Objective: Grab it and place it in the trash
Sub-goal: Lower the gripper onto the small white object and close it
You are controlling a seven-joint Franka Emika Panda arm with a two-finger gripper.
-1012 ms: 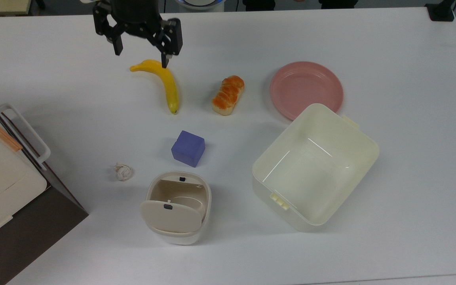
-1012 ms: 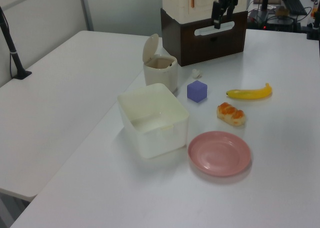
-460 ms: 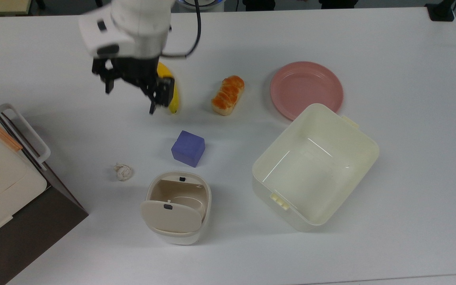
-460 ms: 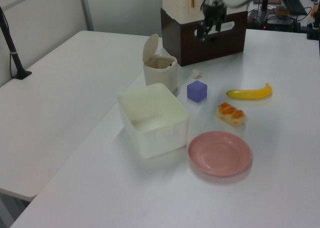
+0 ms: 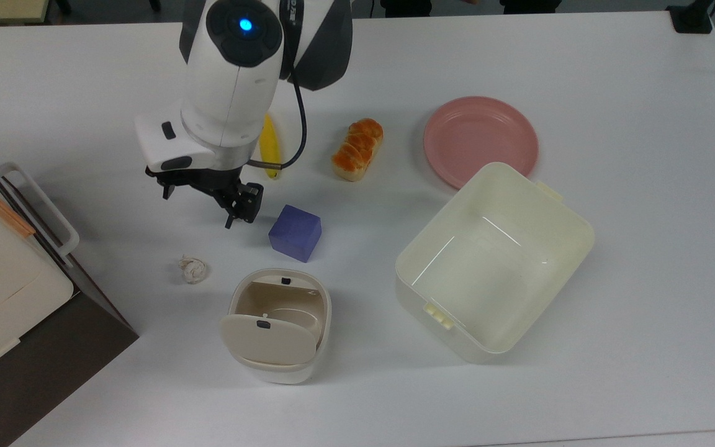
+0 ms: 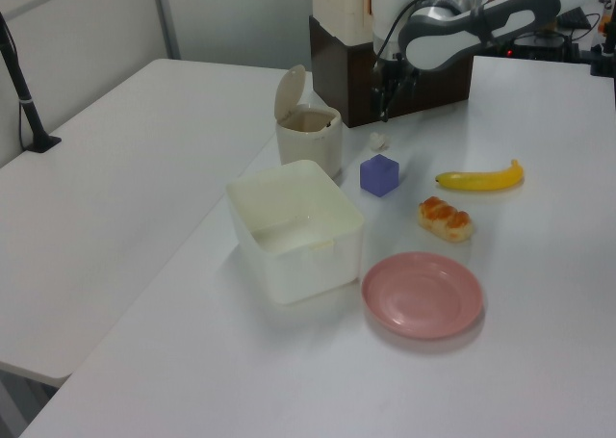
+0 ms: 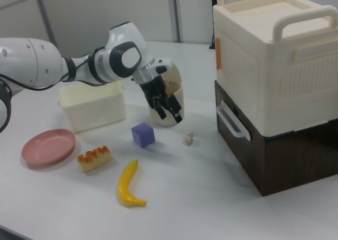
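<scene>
On my white table (image 5: 612,74) I log the following, all placed against the purple cube (image 5: 295,233). Gripper (image 5: 199,208): hanging above the table just to the top view's left of the cube, fingers spread apart, nothing between them. Paper wad (image 5: 193,269): lying on the table to the top view's lower left of the cube, below the gripper in the top view and apart from it. Trash bin (image 5: 278,323): cream, rounded, standing just below the cube in the top view, its swing lid tipped open. Square pale-yellow tub (image 5: 494,264): to the top view's right of the cube, well apart. Pink plate (image 5: 480,138): beyond the tub, to the top view's upper right of the cube. Bread piece (image 5: 357,149): above and to the right of the cube in the top view. Banana (image 7: 129,186): above the cube in the top view, partly hidden there by my arm. Brown-and-cream storage unit (image 7: 277,82): far to the top view's left of the cube.
</scene>
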